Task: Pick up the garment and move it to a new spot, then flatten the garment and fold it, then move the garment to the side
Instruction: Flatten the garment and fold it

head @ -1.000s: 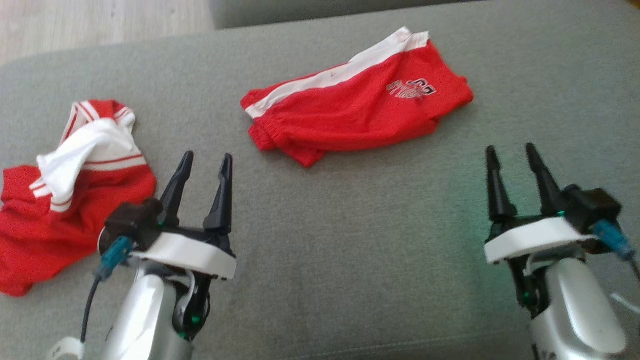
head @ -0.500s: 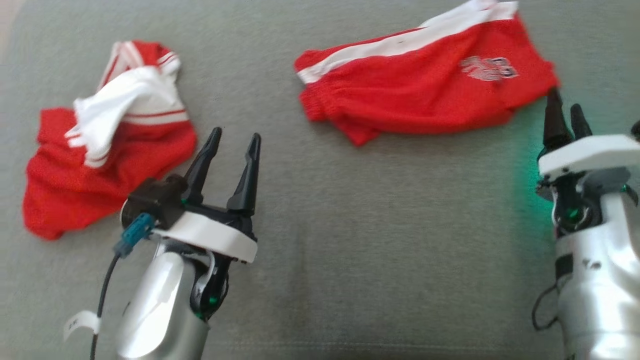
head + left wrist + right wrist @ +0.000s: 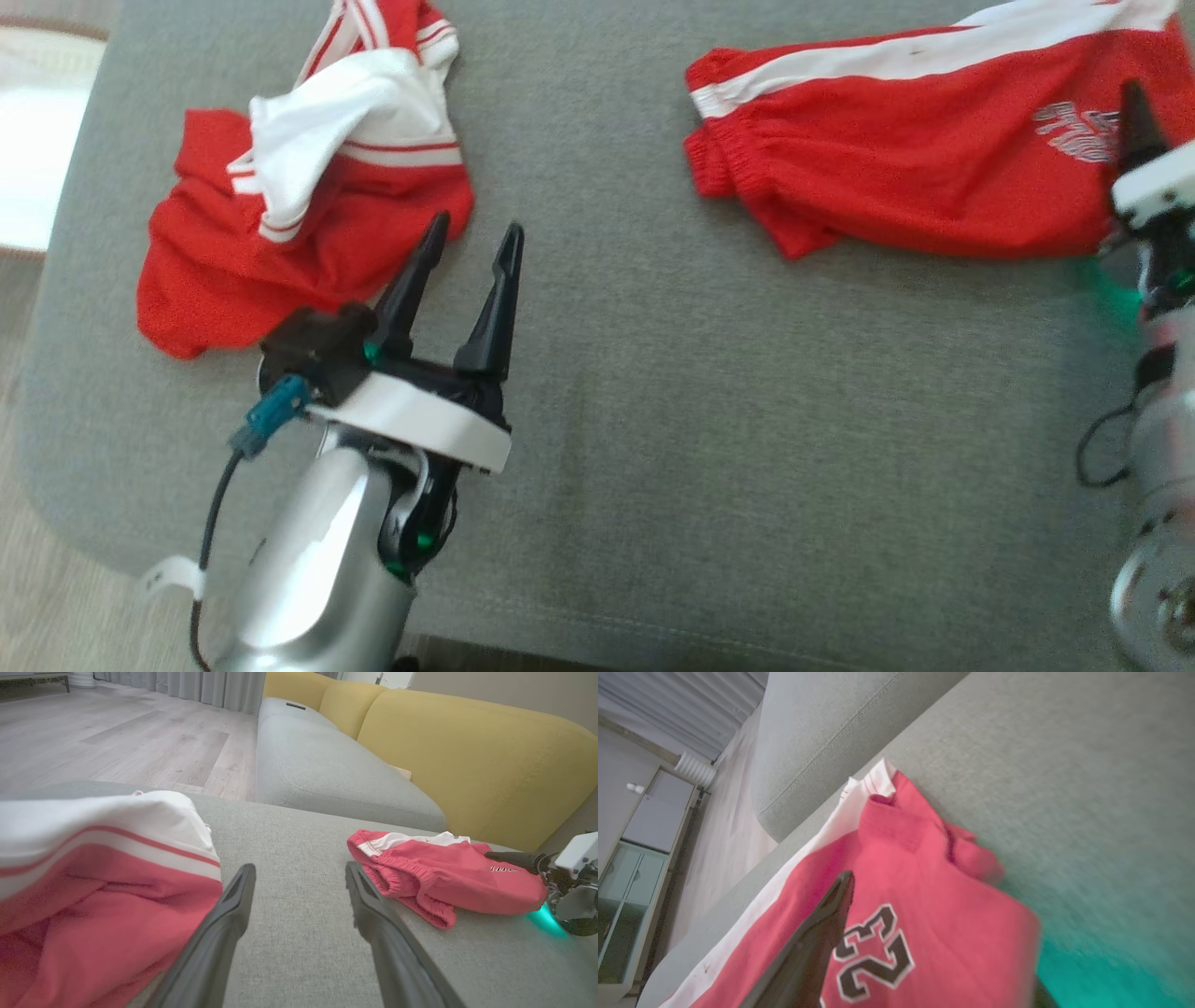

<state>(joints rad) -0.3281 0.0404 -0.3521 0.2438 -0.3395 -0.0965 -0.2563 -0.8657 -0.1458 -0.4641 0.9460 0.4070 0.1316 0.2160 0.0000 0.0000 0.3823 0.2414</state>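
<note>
Grey sofa seat (image 3: 747,420) carries two pieces of clothing. Red shorts (image 3: 896,177) with a white side stripe lie flat-ish at the far right of the seat, elastic waist end toward the middle, printed leg end toward the right edge. Right tool (image 3: 1141,112) is at that printed end: open wide, one dark finger over the number print. The other finger is barely visible at the frame edge in the right wrist view, and nothing looks pinched. Green glow on the seat fabric just beside it. Crumpled red and white top (image 3: 308,215) sits in a heap at the far left of the seat, well apart from the shorts. Left tool (image 3: 476,226) is open and empty, fingers pointing at bare seat just beside the top's near edge; whether it touches the cloth can't be told. Left wrist view shows a yellow sofa back (image 3: 467,756) behind and a wood floor (image 3: 117,742) beyond.
</note>
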